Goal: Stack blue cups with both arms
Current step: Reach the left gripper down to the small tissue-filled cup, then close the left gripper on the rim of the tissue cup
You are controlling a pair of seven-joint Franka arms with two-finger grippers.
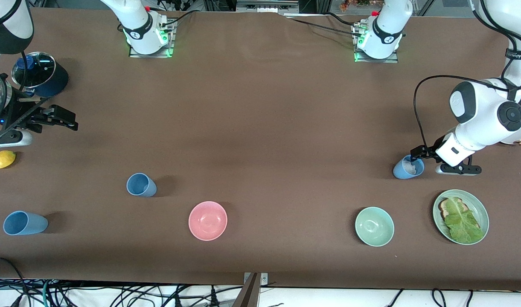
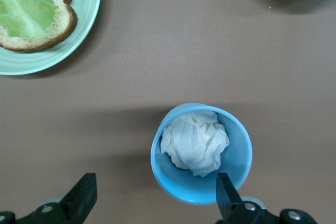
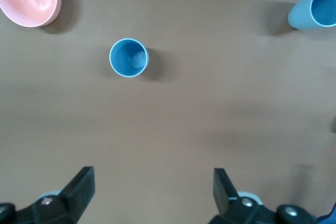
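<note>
Left tool (image 2: 152, 198) spread beside paper-filled blue cup (image 2: 201, 153)

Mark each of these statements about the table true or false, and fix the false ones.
1. Three blue cups stand on the table. True: one, one, one.
2. The cup under the left gripper is empty. False: it holds crumpled white paper.
3. The right gripper grips a cup. False: it is open, holding nothing.
4. The green plate carries bread with lettuce. True.
5. The pink bowl sits inside the green bowl. False: they are apart.
</note>
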